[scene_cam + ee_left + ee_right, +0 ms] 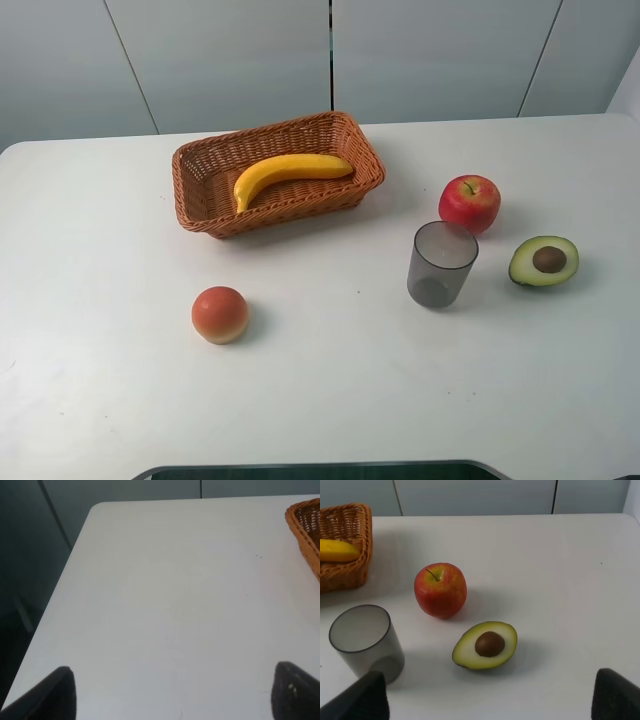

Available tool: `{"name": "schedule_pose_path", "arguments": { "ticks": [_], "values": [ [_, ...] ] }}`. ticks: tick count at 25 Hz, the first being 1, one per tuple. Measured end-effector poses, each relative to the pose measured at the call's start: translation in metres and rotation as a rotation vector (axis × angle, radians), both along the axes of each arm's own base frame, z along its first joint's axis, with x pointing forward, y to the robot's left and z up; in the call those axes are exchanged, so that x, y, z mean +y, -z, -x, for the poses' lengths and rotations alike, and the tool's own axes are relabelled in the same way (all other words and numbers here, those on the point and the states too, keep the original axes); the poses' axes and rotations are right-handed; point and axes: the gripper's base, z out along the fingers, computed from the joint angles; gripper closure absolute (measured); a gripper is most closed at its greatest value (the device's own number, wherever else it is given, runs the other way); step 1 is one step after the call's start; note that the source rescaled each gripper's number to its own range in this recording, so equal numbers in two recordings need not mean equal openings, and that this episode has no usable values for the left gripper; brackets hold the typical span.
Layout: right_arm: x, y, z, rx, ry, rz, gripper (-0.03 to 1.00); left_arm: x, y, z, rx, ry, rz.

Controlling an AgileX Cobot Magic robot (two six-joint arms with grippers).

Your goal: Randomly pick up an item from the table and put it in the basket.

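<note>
The yellow banana (288, 173) lies inside the orange-brown wicker basket (200, 160) at the back middle of the white table (320, 400). Its end (337, 550) also shows in the right wrist view, in the basket's corner (350, 575). The basket's rim (305, 527) shows in the left wrist view. Neither gripper shows in the exterior high view. My left gripper (172, 695) is open over bare table near the far left corner. My right gripper (490, 697) is open and empty, pulled back from the fruit.
A round orange-pink fruit (220, 314) sits front left of the basket. A grey translucent cup (441, 264) (365, 641), a red apple (469, 202) (440, 590) and a halved avocado (543, 260) (486, 645) stand on the right. The table's left edge (65, 575) drops off.
</note>
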Motion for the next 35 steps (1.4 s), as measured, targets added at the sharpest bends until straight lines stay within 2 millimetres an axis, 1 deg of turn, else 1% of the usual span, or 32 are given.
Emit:
{"name": "schedule_pose_path", "arguments": {
  "ticks": [35],
  "values": [
    [0.0002,0.0,0.0,0.0,-0.001,-0.002,0.19,0.0,0.0,0.0,0.0,0.0,0.0]
  ]
}}
